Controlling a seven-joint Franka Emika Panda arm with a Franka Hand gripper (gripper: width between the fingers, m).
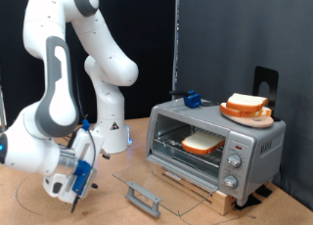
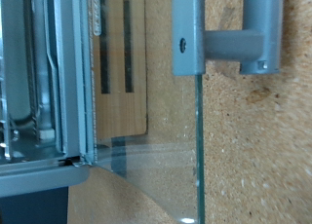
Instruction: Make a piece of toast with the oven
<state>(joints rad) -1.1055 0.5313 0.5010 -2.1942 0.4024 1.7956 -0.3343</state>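
Glass door (image 2: 166, 136) of oven (image 2: 39, 78) filled wrist view, w/ grey bar handle (image 2: 229, 34) near; no fingers seen. Exterior view: hand (image 1: 80, 176) hovered by open door, fingers apart. Piece of toast (image 1: 203, 142) lay on rack inside: light, soft, crumbly; grip by crust edges.

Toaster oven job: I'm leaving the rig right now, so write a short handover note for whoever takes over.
Claw: low at the exterior view's left, off the end of the open door; nothing shows between its fingers, and it is open.
Toaster oven: glass door folded down flat, bar handle at its outer edge.
One slice of bread lies on the rack inside.
Two more slices sit on the plate on top of the oven.
Done: door opened, slice loaded.
Left: door not shut; knobs apparently untouched.
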